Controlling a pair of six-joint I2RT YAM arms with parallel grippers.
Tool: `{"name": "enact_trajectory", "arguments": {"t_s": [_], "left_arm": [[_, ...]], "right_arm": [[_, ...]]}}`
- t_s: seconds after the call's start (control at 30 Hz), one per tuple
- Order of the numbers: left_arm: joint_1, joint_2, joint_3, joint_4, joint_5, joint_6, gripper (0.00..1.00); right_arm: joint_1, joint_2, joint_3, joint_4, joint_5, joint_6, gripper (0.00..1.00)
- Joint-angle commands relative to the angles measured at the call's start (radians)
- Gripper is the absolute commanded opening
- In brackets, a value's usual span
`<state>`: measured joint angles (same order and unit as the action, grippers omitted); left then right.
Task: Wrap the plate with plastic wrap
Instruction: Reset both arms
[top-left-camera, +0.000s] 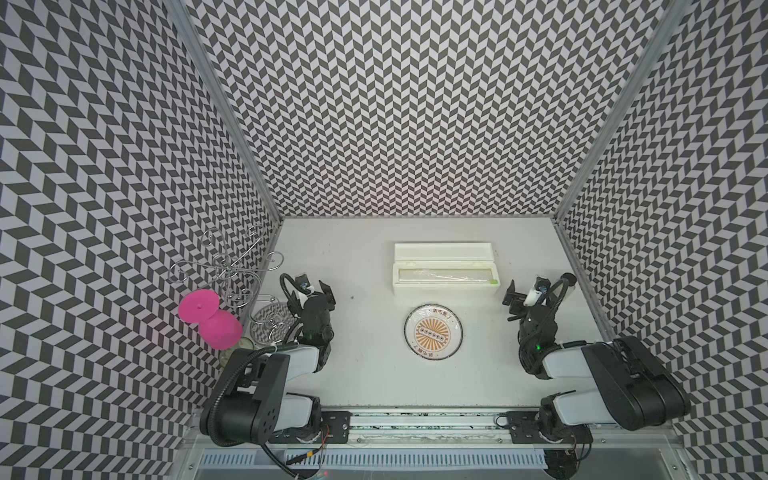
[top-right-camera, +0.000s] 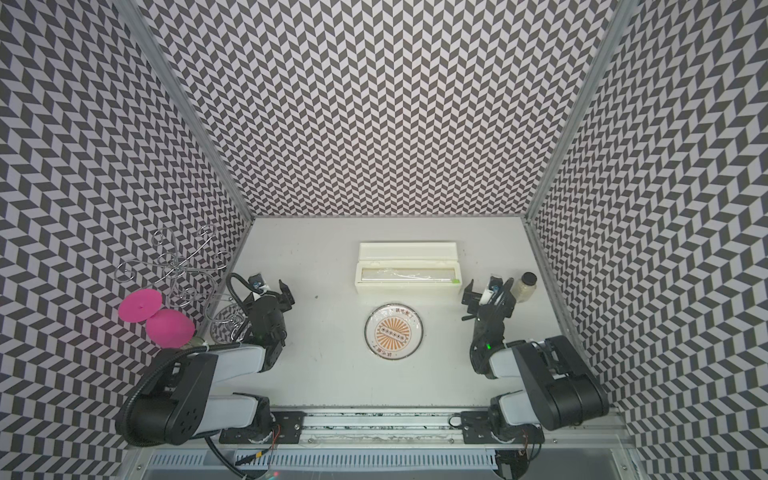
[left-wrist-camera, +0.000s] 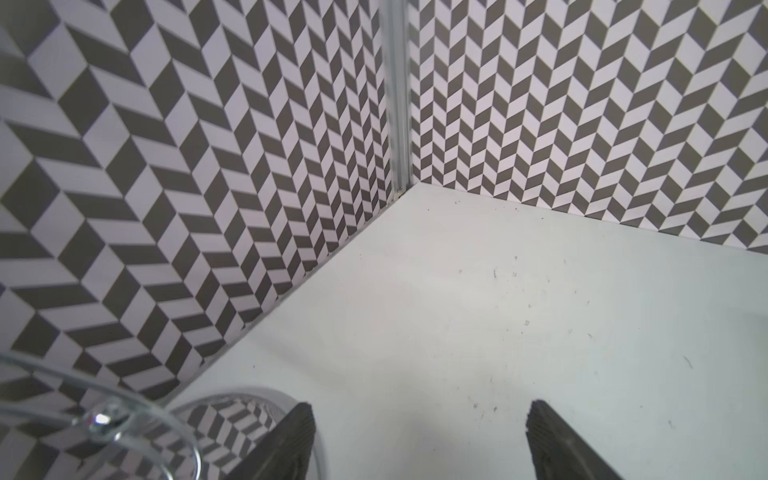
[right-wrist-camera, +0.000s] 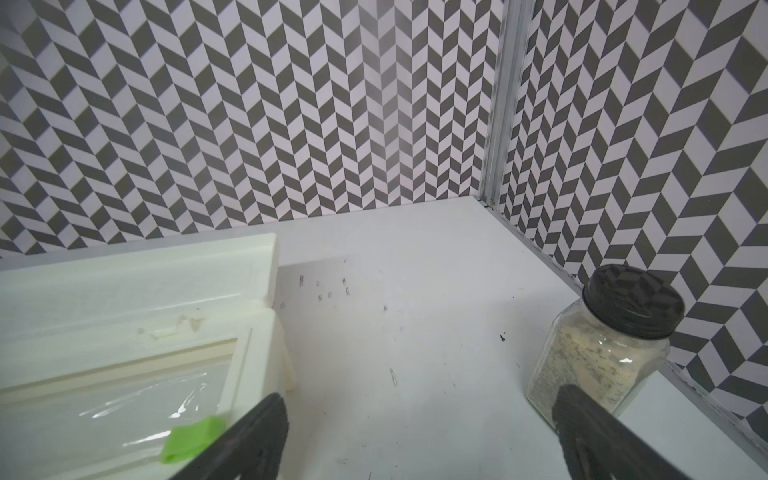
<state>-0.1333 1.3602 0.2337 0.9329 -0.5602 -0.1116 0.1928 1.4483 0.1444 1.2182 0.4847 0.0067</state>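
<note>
The plate (top-left-camera: 433, 331) (top-right-camera: 394, 330) lies flat mid-table, white with an orange sunburst centre. Its rim shows glossy highlights; I cannot tell whether film covers it. Behind it stands the cream wrap box (top-left-camera: 444, 286) (top-right-camera: 405, 286) with its lid folded back. Plastic wrap (top-left-camera: 440, 273) (right-wrist-camera: 137, 399) shows crinkly inside, and a green tab (right-wrist-camera: 191, 436) sits at its right end. My left gripper (top-left-camera: 309, 291) (left-wrist-camera: 419, 409) is open over bare table, left of the plate. My right gripper (top-left-camera: 534, 295) (right-wrist-camera: 422, 397) is open and empty beside the box's right end.
A wire rack (top-left-camera: 232, 266), two pink pieces (top-left-camera: 208, 316) and a mirror-like disc reflecting the patterned wall crowd the left wall beside my left arm. A spice jar with a black lid (top-right-camera: 525, 286) (right-wrist-camera: 602, 345) stands by the right wall, close to my right gripper.
</note>
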Motion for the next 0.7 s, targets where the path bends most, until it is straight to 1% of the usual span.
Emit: {"name": "enact_trajectory", "arguments": {"t_s": [0.0, 0.07, 0.1, 0.13, 0.2, 0.27, 0.33, 0.37, 0.43, 0.47, 0.53, 0.6, 0.63, 0.67], "left_arm": [[0.049, 0.017, -0.033, 0.246, 0.137, 0.031, 0.99], [0.066, 0.066, -0.064, 0.358, 0.152, 0.025, 0.99], [0.077, 0.104, -0.075, 0.437, 0.182, 0.038, 0.99], [0.081, 0.117, -0.070, 0.437, 0.202, 0.046, 0.99], [0.095, 0.090, -0.023, 0.286, 0.257, 0.024, 0.99], [0.131, 0.120, -0.004, 0.301, 0.321, 0.016, 0.99], [0.136, 0.122, 0.013, 0.258, 0.387, 0.028, 0.99], [0.135, 0.137, 0.004, 0.296, 0.392, 0.032, 0.99], [0.128, 0.215, -0.048, 0.494, 0.394, 0.066, 0.99], [0.128, 0.217, -0.053, 0.497, 0.401, 0.064, 0.99], [0.131, 0.170, -0.023, 0.358, 0.405, 0.041, 0.99], [0.130, 0.201, -0.035, 0.442, 0.401, 0.052, 0.99], [0.130, 0.203, -0.038, 0.447, 0.401, 0.054, 0.99], [0.130, 0.190, -0.034, 0.413, 0.401, 0.051, 0.99]], "right_arm": [[-0.026, 0.086, -0.040, 0.330, -0.080, -0.042, 1.00], [-0.027, 0.158, -0.045, 0.429, -0.073, -0.051, 1.00], [-0.026, 0.168, -0.044, 0.447, -0.071, -0.059, 1.00], [-0.026, 0.141, -0.034, 0.377, -0.073, -0.047, 1.00], [-0.031, 0.112, -0.006, 0.278, -0.071, -0.033, 1.00], [-0.037, 0.120, 0.011, 0.259, -0.077, -0.025, 1.00], [-0.048, 0.148, 0.027, 0.279, -0.091, -0.027, 1.00], [-0.048, 0.141, 0.034, 0.249, -0.092, -0.024, 1.00], [-0.054, 0.127, 0.046, 0.203, -0.102, -0.016, 0.99], [-0.058, 0.131, 0.047, 0.208, -0.108, -0.013, 1.00], [-0.062, 0.137, 0.046, 0.221, -0.115, -0.010, 1.00], [-0.064, 0.135, 0.047, 0.211, -0.116, -0.010, 1.00], [-0.065, 0.135, 0.046, 0.217, -0.117, -0.008, 1.00], [-0.064, 0.136, 0.047, 0.216, -0.116, -0.008, 1.00]]}}
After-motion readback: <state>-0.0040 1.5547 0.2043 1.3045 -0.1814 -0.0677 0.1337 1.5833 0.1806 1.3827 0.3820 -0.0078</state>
